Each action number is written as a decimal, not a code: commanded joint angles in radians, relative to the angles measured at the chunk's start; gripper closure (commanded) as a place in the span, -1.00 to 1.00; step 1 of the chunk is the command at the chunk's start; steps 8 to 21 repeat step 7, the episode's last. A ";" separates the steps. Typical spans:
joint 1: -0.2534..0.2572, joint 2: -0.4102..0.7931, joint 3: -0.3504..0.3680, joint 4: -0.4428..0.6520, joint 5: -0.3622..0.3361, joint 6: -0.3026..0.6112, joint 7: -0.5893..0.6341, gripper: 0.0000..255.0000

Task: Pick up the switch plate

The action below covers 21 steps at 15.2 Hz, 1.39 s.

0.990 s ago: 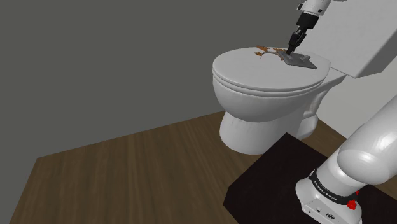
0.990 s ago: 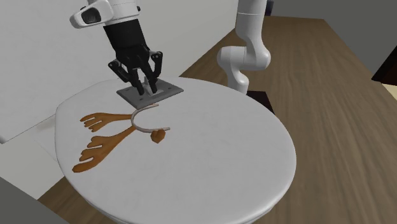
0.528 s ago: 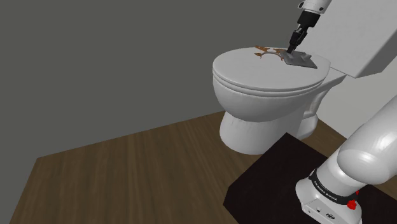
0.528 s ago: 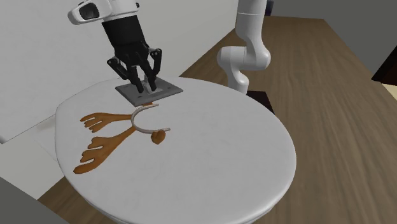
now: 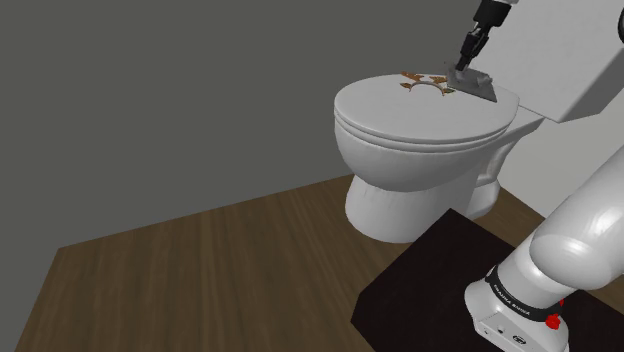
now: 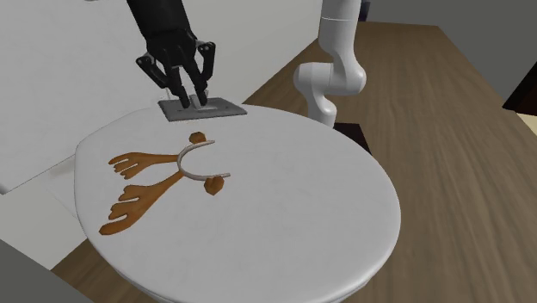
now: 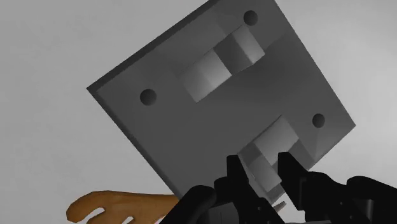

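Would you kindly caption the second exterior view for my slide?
End effector clasps grey switch plate above a white toilet lid, near a brown antler headband.

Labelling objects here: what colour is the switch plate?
Grey all over; the switch plate shows best in the wrist view.

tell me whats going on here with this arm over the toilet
The white arm has its black gripper shut on a grey switch plate, pinching one of the plate's two rockers between its fingers. The plate looks to be just clear of the closed white toilet lid, at the lid's tank end. A brown antler headband lies flat on the lid beside it, untouched.
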<state>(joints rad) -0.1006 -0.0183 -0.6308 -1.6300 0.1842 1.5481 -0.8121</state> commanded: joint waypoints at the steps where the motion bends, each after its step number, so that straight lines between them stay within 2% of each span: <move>1: -0.001 0.006 -0.001 0.035 0.004 -0.030 0.003 1.00; 5: -0.006 0.026 -0.007 0.110 0.016 -0.090 0.004 1.00; 21: -0.007 0.027 -0.007 0.113 0.016 -0.092 0.004 1.00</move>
